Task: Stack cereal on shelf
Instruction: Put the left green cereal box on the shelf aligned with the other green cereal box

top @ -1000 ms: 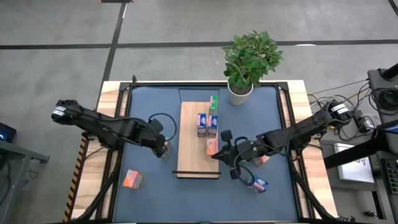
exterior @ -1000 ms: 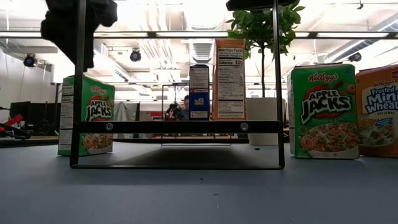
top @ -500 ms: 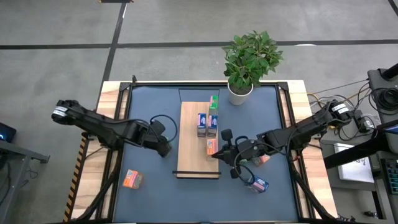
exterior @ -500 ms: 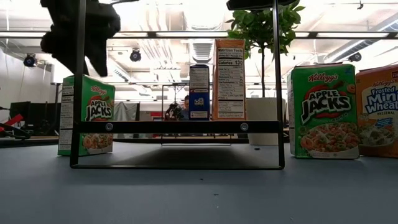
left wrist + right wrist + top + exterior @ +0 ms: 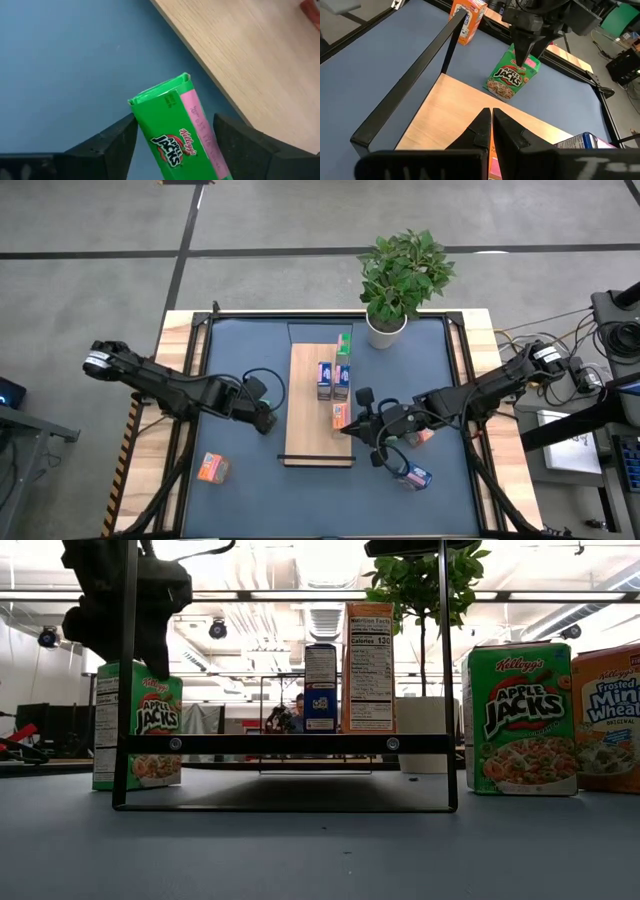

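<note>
— Standing upright on the blue bench [image 5: 240, 470], just off the shelf's [image 5: 308, 435] long edge, is that green cereal box [image 5: 175, 135]?

— Yes; the left hand [image 5: 172, 142] straddles its top, fingers spread wide, apparently clear of the sides.

— And the right hand [image 5: 491, 120]?

— Pinched shut, empty, over the shelf beside an orange box [image 5: 341, 416]. A potted plant [image 5: 400, 280] crowds the far end; open mat lies near the left corner.

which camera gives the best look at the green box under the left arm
The right wrist view: the green box stands whole on the mat, left gripper above it. Left wrist shows only its top, low view partly blocks it, and the high view hides it.
</note>
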